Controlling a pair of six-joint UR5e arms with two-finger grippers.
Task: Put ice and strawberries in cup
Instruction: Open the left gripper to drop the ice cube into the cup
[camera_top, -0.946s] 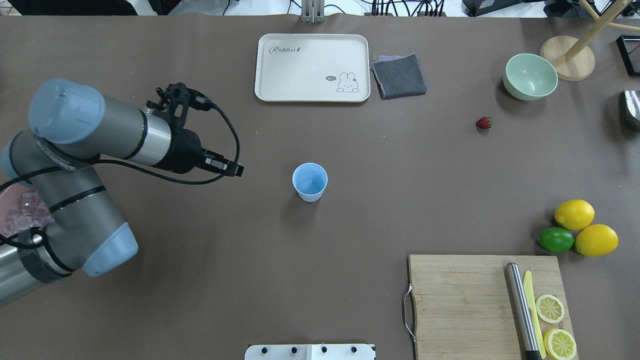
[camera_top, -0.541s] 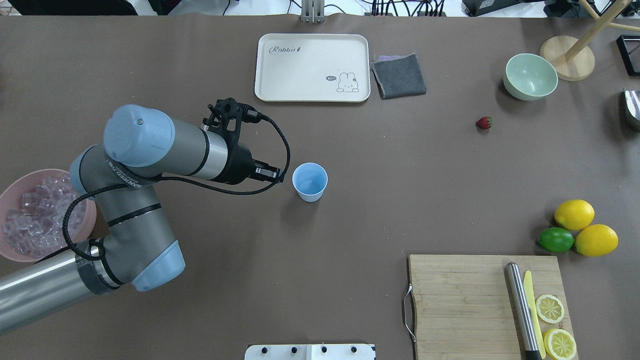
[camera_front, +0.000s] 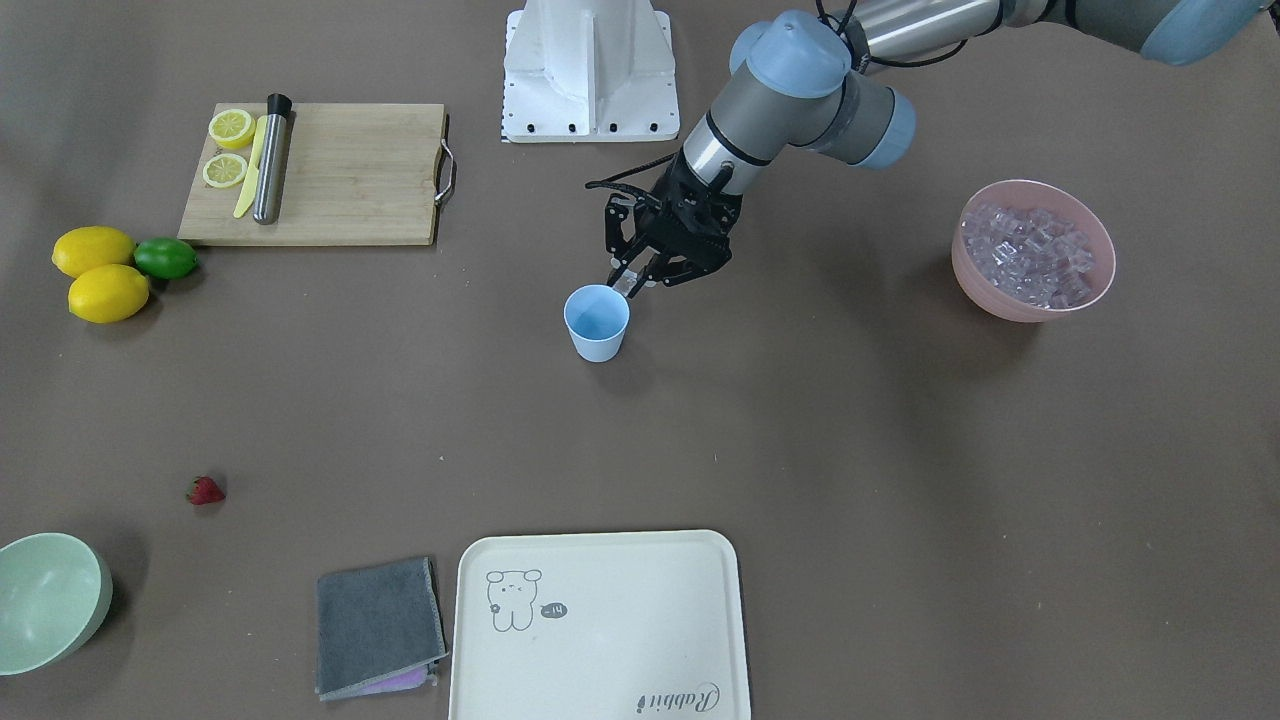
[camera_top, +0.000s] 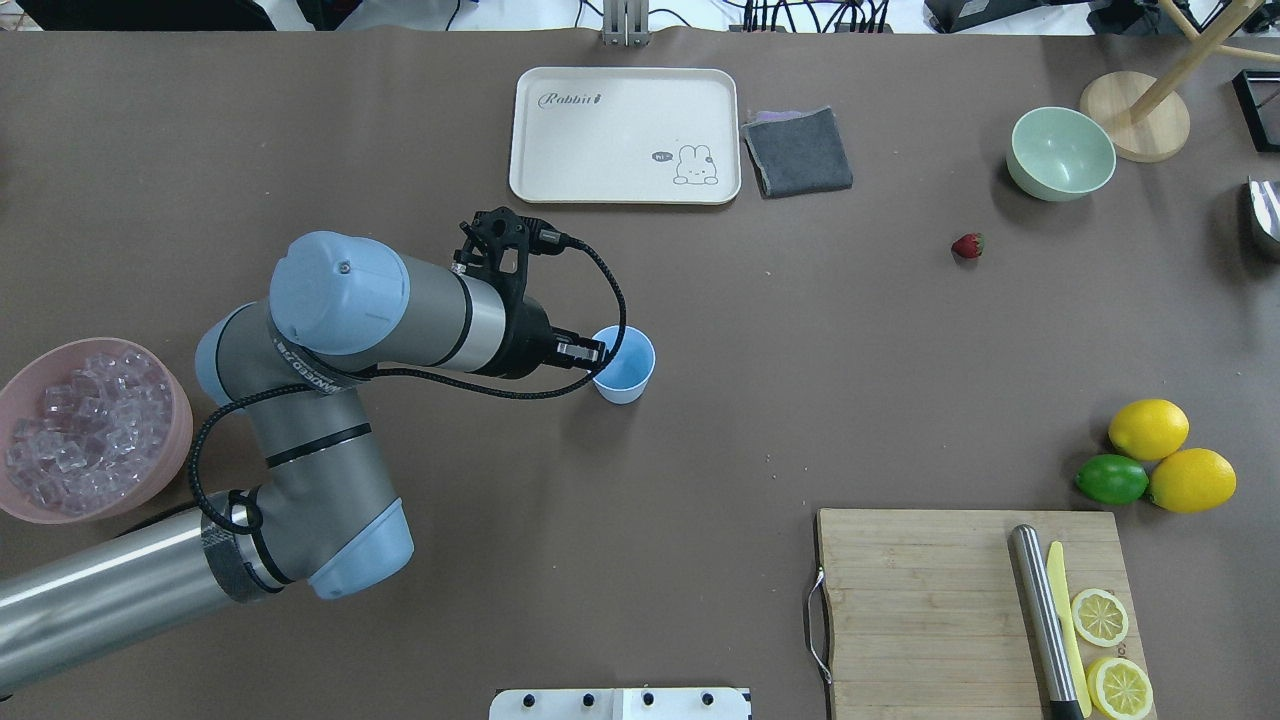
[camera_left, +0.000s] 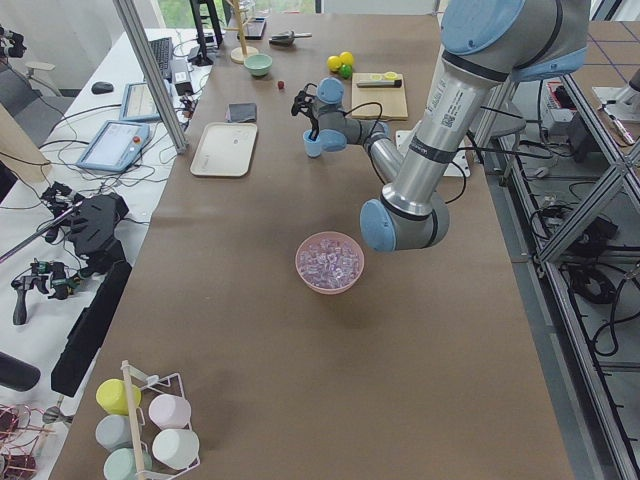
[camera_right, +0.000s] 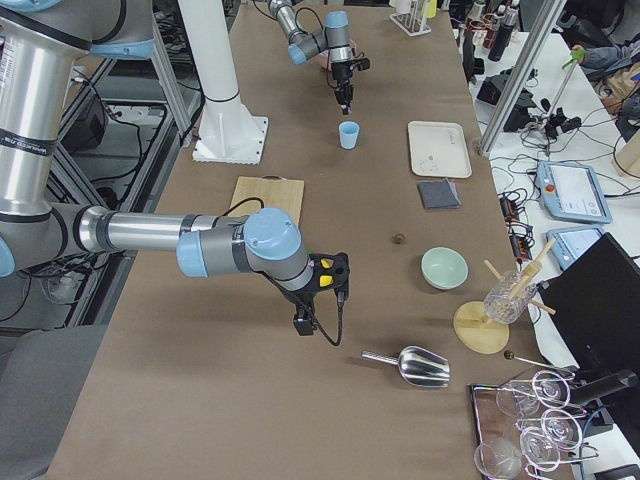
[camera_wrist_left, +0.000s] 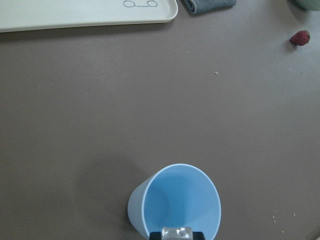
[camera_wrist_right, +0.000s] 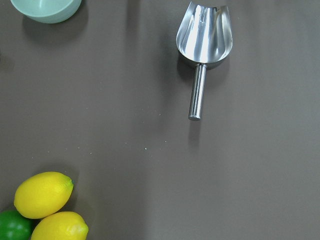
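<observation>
Just over the rim of the cup (camera_front: 597, 322), on its robot side, hovering with the left gripper (camera_front: 628, 283) clamping one ice cube (camera_wrist_left: 172, 233) between its tips. Working on the ice step, apparently; needing next a slight shift forward over the mouth, then letting go. Leaving the strawberry (camera_front: 205, 490) lying well apart, near the pale-green bowl (camera_front: 50, 600). Seeing the right gripper (camera_right: 300, 325) wide open, idle above the table.
</observation>
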